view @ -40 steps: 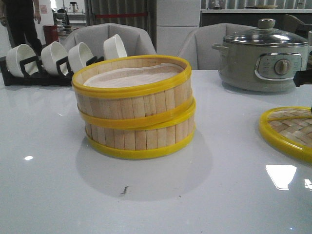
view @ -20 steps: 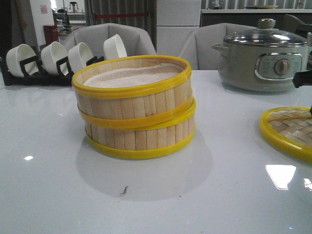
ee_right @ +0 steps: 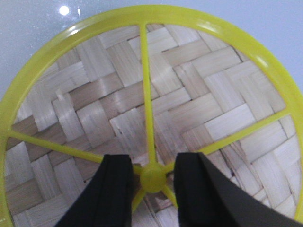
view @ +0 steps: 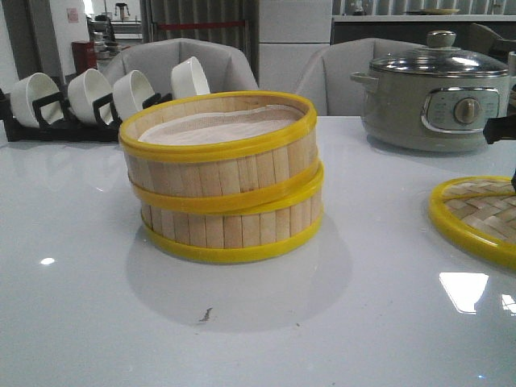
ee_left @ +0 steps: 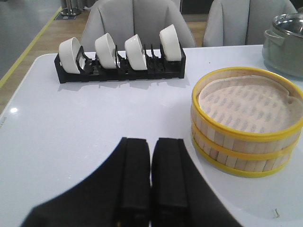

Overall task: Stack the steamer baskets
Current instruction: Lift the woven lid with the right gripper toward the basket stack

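Note:
Two steamer baskets stand stacked in the middle of the table, the upper basket (view: pixel 218 173) sitting slightly askew on the lower basket (view: pixel 234 230), with a white liner showing in the top one. The stack also shows in the left wrist view (ee_left: pixel 246 137). My left gripper (ee_left: pixel 151 142) is shut and empty, held above the table a short way from the stack. My right gripper (ee_right: pixel 153 158) is open over the flat woven lid (ee_right: pixel 199 94), one finger on each side of its yellow centre knob (ee_right: pixel 153 179), not closed on it.
The woven lid (view: pixel 476 214) lies at the table's right edge. A grey electric pot (view: pixel 435 97) with a glass lid stands at the back right. A black rack of white bowls (view: pixel 81 101) stands at the back left, seen too in the left wrist view (ee_left: pixel 118 61). Chairs stand behind the table.
A person at the far back left has walked out of view. The stacked baskets and the lid have not moved.

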You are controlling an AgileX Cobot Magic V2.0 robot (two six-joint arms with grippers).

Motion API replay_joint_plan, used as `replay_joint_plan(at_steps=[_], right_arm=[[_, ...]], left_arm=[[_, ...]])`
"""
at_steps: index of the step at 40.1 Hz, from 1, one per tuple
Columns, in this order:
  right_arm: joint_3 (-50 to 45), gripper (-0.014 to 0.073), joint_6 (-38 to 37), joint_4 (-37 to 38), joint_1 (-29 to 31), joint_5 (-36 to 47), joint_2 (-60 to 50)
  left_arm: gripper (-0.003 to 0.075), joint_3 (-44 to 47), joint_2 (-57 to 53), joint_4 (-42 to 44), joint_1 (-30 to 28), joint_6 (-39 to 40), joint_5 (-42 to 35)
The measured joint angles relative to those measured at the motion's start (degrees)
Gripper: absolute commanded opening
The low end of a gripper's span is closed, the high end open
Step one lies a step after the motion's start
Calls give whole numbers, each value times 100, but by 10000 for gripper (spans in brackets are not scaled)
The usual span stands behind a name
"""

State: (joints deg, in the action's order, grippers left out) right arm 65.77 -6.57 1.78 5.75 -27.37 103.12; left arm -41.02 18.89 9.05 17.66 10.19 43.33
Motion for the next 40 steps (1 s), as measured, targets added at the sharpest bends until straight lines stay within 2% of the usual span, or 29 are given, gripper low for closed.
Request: replay_joint_plan(at_steps=[25,37,40], right_arm=[[4,328,0,0,0,49,111],[25,32,0,0,0,49,111],[25,29,0,0,0,53,111]], left_arm=[[85,0,0,0,0,0,0],[85,0,0,0,0,0,0],[85,0,0,0,0,0,0]])
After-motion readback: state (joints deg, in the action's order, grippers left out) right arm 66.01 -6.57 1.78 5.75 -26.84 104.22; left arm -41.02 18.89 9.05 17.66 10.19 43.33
